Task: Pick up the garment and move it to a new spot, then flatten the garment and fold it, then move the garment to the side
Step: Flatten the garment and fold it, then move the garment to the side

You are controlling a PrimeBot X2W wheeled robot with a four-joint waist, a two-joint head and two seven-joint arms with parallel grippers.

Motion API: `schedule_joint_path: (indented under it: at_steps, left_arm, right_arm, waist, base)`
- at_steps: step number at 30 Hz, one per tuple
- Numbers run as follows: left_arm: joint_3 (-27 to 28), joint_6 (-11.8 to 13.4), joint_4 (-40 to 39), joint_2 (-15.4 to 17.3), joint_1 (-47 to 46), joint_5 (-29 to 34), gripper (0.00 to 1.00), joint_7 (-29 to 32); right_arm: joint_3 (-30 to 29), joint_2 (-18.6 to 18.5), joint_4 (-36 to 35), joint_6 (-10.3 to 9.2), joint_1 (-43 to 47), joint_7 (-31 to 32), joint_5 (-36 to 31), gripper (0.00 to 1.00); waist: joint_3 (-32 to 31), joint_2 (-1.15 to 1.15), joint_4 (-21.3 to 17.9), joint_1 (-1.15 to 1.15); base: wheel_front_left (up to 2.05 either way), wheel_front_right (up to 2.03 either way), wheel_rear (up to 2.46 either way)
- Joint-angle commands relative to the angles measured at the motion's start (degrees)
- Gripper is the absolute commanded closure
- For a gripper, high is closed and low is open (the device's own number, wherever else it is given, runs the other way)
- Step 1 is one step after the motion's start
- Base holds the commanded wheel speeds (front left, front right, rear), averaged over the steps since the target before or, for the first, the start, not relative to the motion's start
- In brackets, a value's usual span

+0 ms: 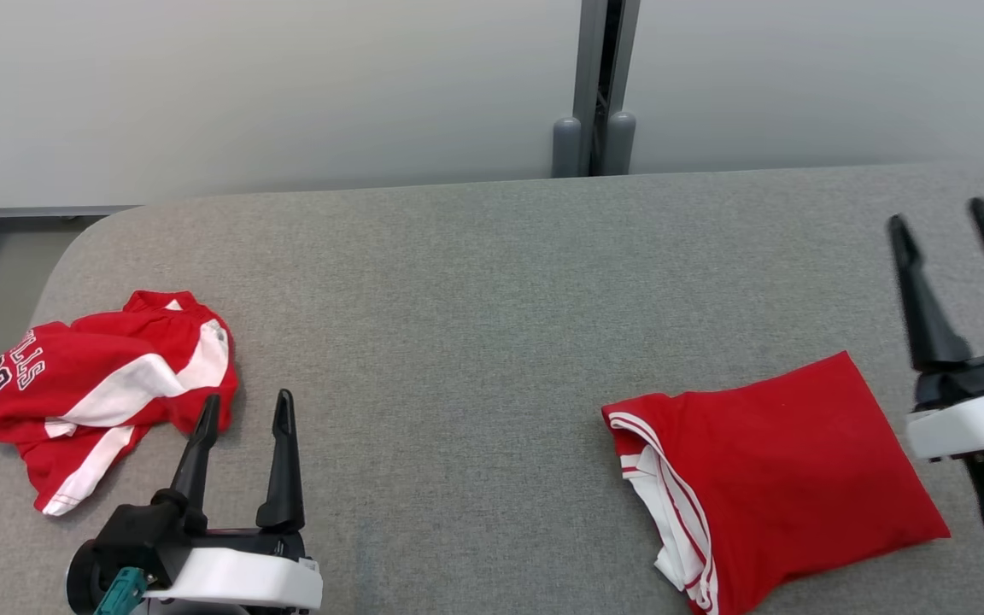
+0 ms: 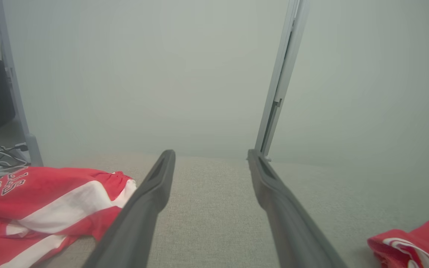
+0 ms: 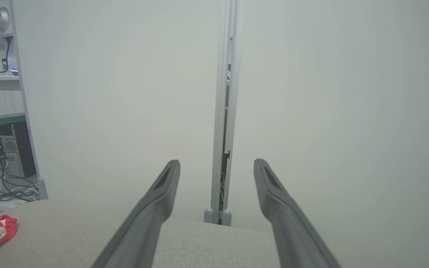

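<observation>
Left gripper [image 1: 248, 400] hovers spread and empty, well left of the folded red garment [image 1: 791, 478]; the crumpled red-and-white garment [image 1: 90, 384] lies yet farther left, just beside its fingers. Right gripper [image 1: 939, 215], likewise spread and empty, stands just right of the fold. Pick-up seems the step in hand: shift over the heap, descend, pinch cloth.

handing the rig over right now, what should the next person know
Grippers: left gripper open and empty beside the crumpled garment; right gripper open and empty, up right of the folded garment.
Things: crumpled garment heaped at the table left edge; folded garment flat at front right.
Done: one piece folded and set aside, it seems.
Left: pick up the crumpled one, move, flatten, fold, set aside.
</observation>
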Motion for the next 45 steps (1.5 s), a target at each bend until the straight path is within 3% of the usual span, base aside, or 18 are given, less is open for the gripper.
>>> schedule_joint_path:
  at_steps: [1, 4, 10, 15, 28, 38, 42, 45]
  left_arm:
    - [0.55, 0.09, -0.53, 0.17, -0.88, 0.52, 0.0, -0.14]
    - [1.09, 0.38, -1.64, 0.21, -0.93, 0.39, 0.0, -0.14]
    - [2.48, 0.77, -4.07, 0.2, -0.49, 0.23, 0.0, -0.14]
    - [4.35, 0.88, -6.3, 0.2, 0.88, 1.13, 0.0, -0.14]
    - [4.41, 0.46, -8.35, 0.2, 2.77, 2.39, 0.0, -0.14]
    - [3.95, 0.07, -8.82, 0.18, 1.02, 2.22, 0.0, -0.14]
    - [3.13, -0.32, -8.49, 0.18, -0.3, 2.3, 0.0, -0.13]
    - [2.78, -0.43, -8.35, 0.2, -1.72, 2.29, 0.0, -0.14]
  right_arm:
    - [-1.39, -0.12, 0.18, -0.01, 0.37, -2.98, -1.59, 0.0]
    - [-3.76, -0.37, 0.82, -0.01, 1.9, -8.18, -5.99, 0.0]
    - [-8.91, 3.95, 0.93, -0.02, 6.51, -12.13, -10.14, 0.0]
    - [-9.4, 6.77, -0.54, -0.02, 9.95, -12.55, -12.4, 0.0]
    - [-8.54, 8.54, -1.14, -0.02, 13.05, -12.44, -12.29, 0.0]
    - [-6.15, 4.89, 1.63, -0.02, 10.54, -12.42, -10.28, 0.0]
    - [-2.51, 0.75, 8.32, -0.02, 8.34, -11.21, -4.65, 0.0]
    - [-0.9, -2.48, 12.94, -0.01, 5.09, -5.61, 3.11, 0.0]
  waist:
    - [-0.03, 0.0, -0.5, 0.0]
    - [0.08, 0.0, -1.15, 0.0]
    - [0.54, 0.0, -2.21, 0.0]
    - [1.18, 0.0, -3.09, 0.0]
    - [1.38, 0.0, -3.29, 0.0]
    - [3.52, 0.0, -2.52, 0.0]
    - [6.65, 0.0, -2.19, 0.0]
    - [9.56, 0.0, -1.85, 0.0]
  base:
    - [0.0, 0.0, 0.0]
    - [0.0, 0.0, 0.0]
    - [0.0, 0.0, 0.0]
    - [0.0, 0.0, 0.0]
    - [0.0, 0.0, 0.0]
    - [0.0, 0.0, 0.0]
    - [0.0, 0.0, 0.0]
    - [0.0, 0.0, 0.0]
